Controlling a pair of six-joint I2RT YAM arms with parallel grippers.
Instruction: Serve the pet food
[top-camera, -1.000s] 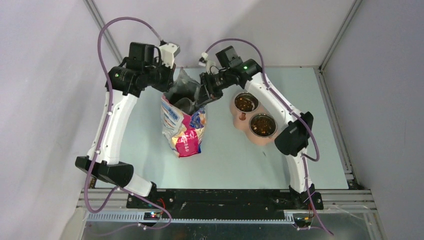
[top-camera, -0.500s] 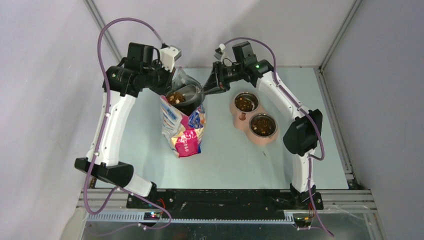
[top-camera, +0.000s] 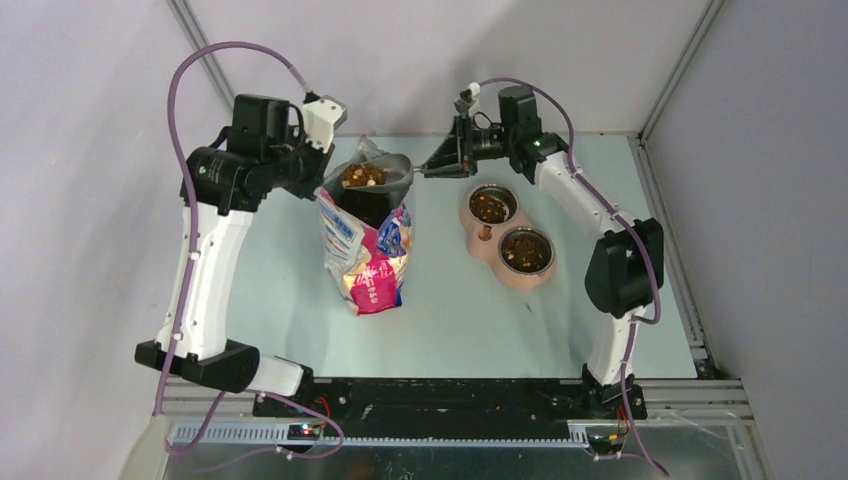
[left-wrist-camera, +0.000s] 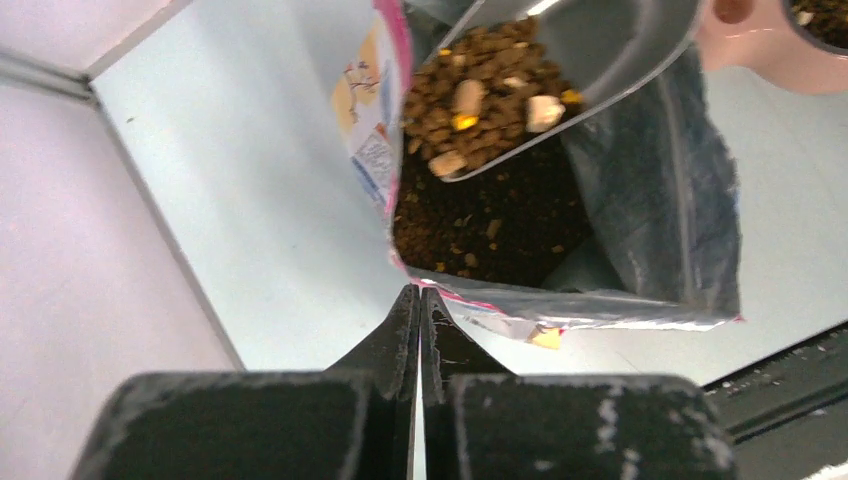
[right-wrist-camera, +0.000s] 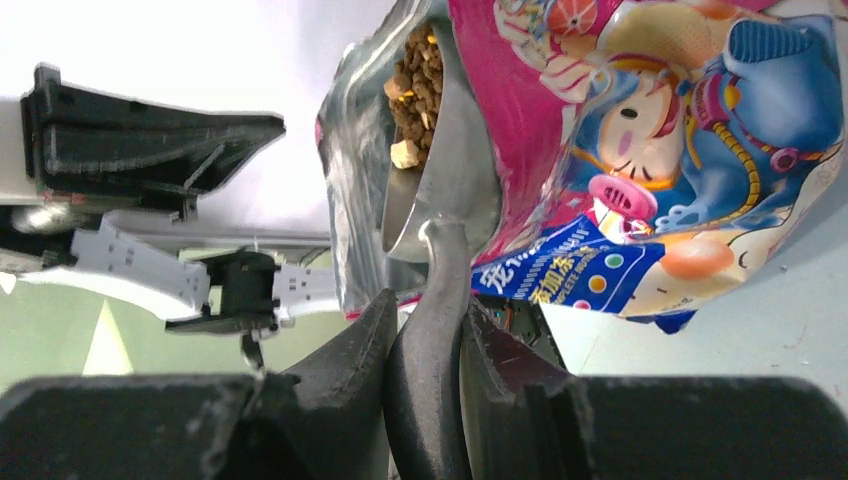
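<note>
The pet food shows as brown kibble heaped in a grey metal scoop (top-camera: 378, 176), and more lies inside the open printed bag (top-camera: 368, 250). In the left wrist view the scoop's kibble (left-wrist-camera: 480, 90) hangs over the kibble in the bag (left-wrist-camera: 490, 220). My right gripper (top-camera: 434, 167) is shut on the scoop's handle (right-wrist-camera: 437, 300) and holds the scoop level just above the bag's mouth. My left gripper (top-camera: 322, 188) is shut, its fingertips (left-wrist-camera: 408, 300) pinching the bag's rim at its left edge. The bag (right-wrist-camera: 650, 150) stands upright.
A pink double feeder (top-camera: 486, 234) stands right of the bag. Its two metal bowls (top-camera: 492, 206) (top-camera: 526, 250) both hold some kibble. The feeder's edge shows in the left wrist view (left-wrist-camera: 750, 55). Walls close the table's far and side edges.
My right gripper has lifted the scoop out of the bag, now full of kibble, and drawn back up and to the right. My left arm has shifted slightly left, still on the bag's rim.
</note>
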